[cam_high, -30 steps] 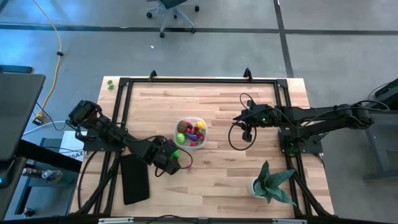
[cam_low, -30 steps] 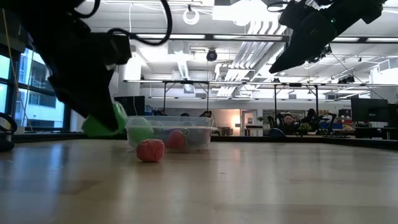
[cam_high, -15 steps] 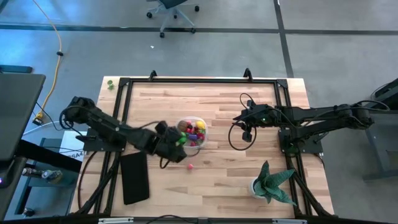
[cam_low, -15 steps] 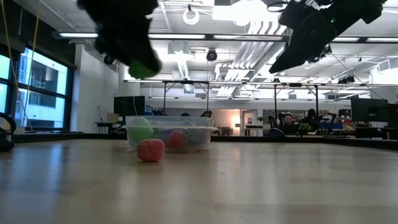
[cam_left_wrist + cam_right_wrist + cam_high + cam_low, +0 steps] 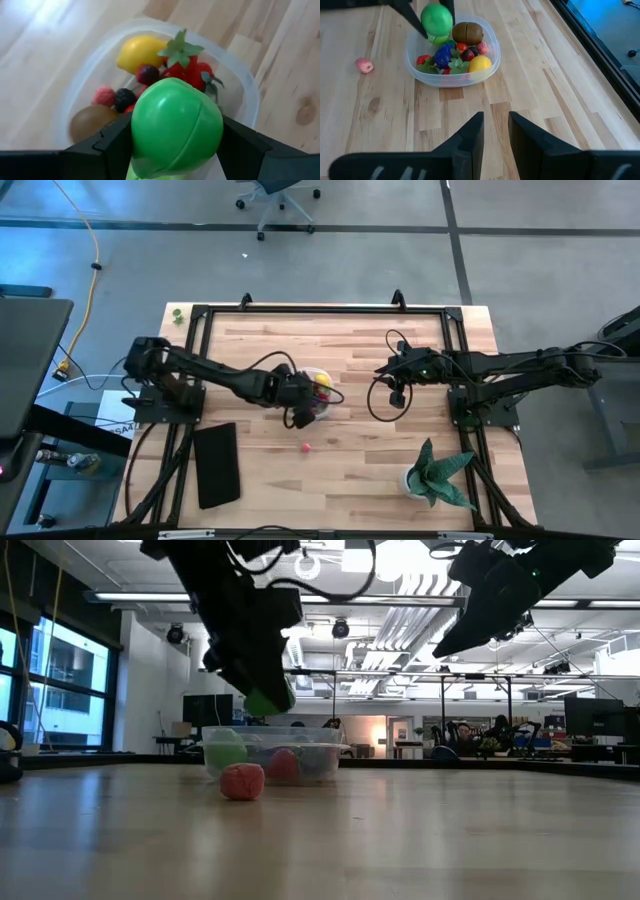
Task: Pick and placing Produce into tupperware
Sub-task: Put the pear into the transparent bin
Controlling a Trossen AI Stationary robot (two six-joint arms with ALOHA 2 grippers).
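Left tool (image 5: pixel 175 160) above tupperware (image 5: pixel 240 85), clenched on green fruit (image 5: pixel 176 127); right tool (image 5: pixel 495 132) idle, fingers slightly apart.

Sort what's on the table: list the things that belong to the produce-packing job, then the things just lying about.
Part of the job:
- clear tub holding fruit
- green fruit gripped by the left gripper above the tub
- pink fruit loose on the wood

Lying about:
- potted plant
- black slab
- right gripper, hanging idle, holding nothing
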